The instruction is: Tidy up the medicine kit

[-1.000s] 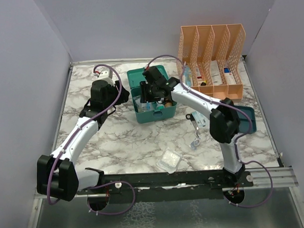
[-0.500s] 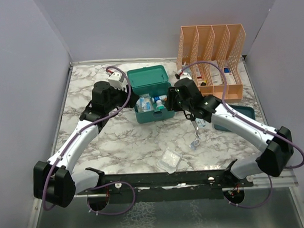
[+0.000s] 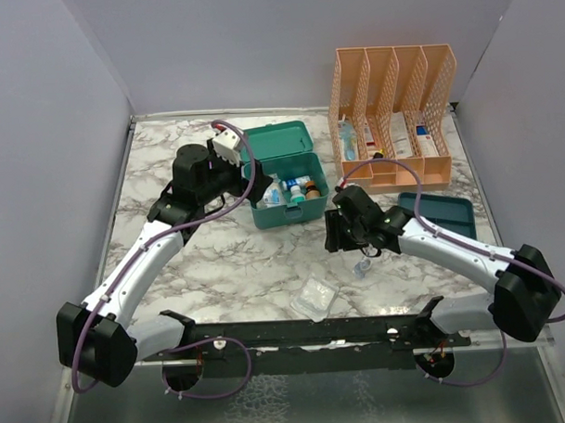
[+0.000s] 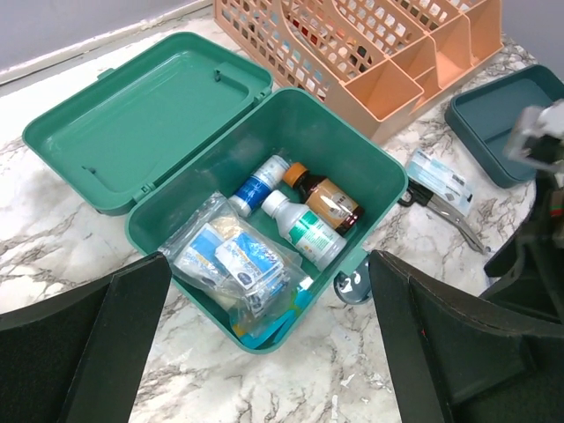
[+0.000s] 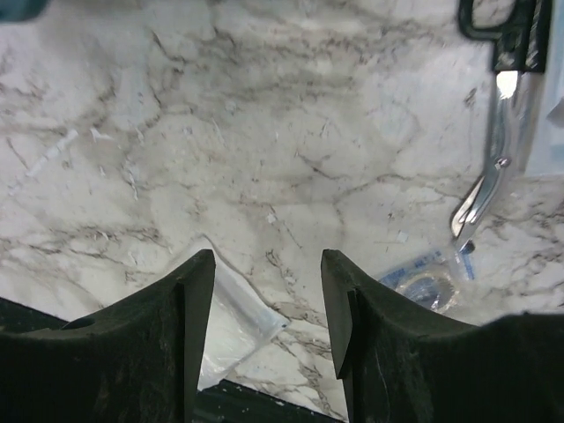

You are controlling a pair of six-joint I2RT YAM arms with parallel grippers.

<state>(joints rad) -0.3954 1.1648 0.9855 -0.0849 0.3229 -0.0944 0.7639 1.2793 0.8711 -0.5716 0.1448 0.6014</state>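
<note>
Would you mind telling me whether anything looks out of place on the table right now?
Yes: a clear flat packet lies loose near the front edge of the table, and scissors lie beside the open medicine kit, not in it.

Marble tabletop (image 3: pixel 242 261), pale lilac walls (image 3: pixel 258 50)
</note>
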